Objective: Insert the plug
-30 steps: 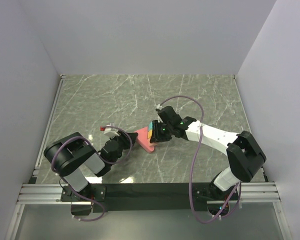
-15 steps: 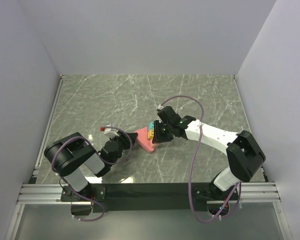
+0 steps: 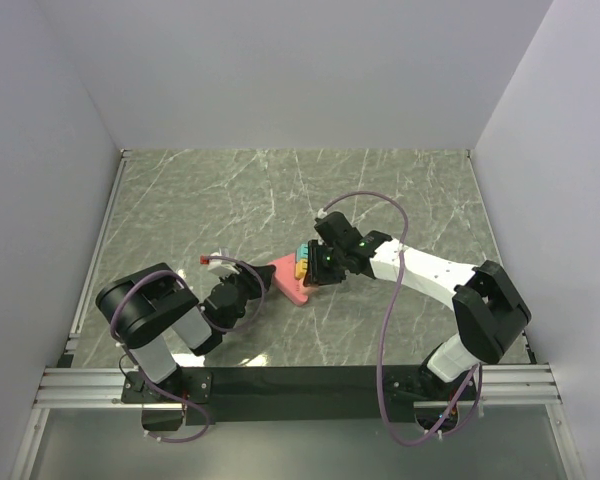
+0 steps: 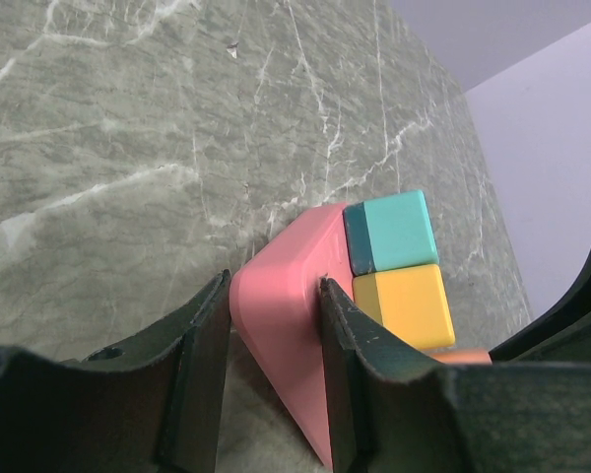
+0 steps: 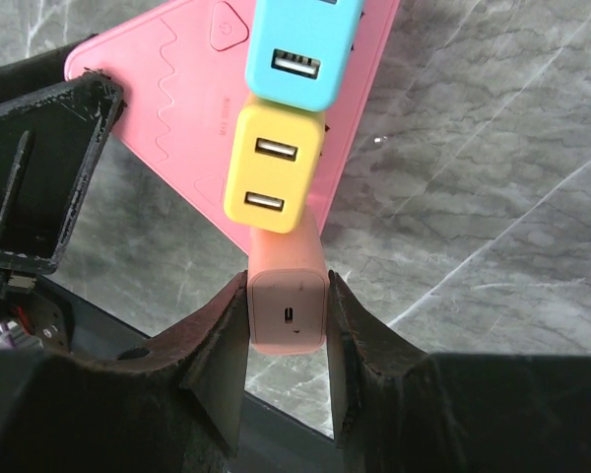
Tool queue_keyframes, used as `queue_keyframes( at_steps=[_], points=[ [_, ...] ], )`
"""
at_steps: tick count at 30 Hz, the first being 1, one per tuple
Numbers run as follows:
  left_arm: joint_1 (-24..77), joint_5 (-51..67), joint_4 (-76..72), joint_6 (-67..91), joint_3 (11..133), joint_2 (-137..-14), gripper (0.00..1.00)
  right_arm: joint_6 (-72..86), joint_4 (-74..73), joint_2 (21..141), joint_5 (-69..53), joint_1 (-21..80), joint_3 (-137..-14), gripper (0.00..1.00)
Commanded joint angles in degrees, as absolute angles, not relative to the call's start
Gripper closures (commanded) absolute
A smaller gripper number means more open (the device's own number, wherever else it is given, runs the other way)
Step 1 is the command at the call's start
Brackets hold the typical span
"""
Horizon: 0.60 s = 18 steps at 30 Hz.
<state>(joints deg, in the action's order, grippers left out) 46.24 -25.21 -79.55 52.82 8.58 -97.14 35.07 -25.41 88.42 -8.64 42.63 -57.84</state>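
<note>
Two chargers (image 5: 273, 168) on the pink strip (image 5: 167, 89) sit beside the orange plug (image 5: 288, 301).

The table (image 3: 400, 190) is a dark green-grey slab with a stone pattern, crossed by thin white veins. One thing is held just above it: a pink power strip (image 3: 283, 274), a flat wedge-shaped body with rounded corners. The strip's top face carries a raised zigzag line and a small triangle mark in a ring. From the strip, the veined surface runs on to the far edge and out to both sides; the near edge is closer.
</note>
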Motion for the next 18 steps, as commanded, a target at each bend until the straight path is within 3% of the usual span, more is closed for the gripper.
queue_keyframes(
  at_steps=[1, 18],
  points=[
    [46.8, -26.9, -78.6, 49.0, 7.3, -98.4, 1.0, 35.9, -25.0, 86.4, -7.7, 43.2, -61.3, 1.0],
    [47.3, -28.1, -78.0, 49.0, 6.7, -97.3, 1.0, 37.2, -24.7, 88.8, -7.9, 44.0, -61.5, 1.0]
  ],
)
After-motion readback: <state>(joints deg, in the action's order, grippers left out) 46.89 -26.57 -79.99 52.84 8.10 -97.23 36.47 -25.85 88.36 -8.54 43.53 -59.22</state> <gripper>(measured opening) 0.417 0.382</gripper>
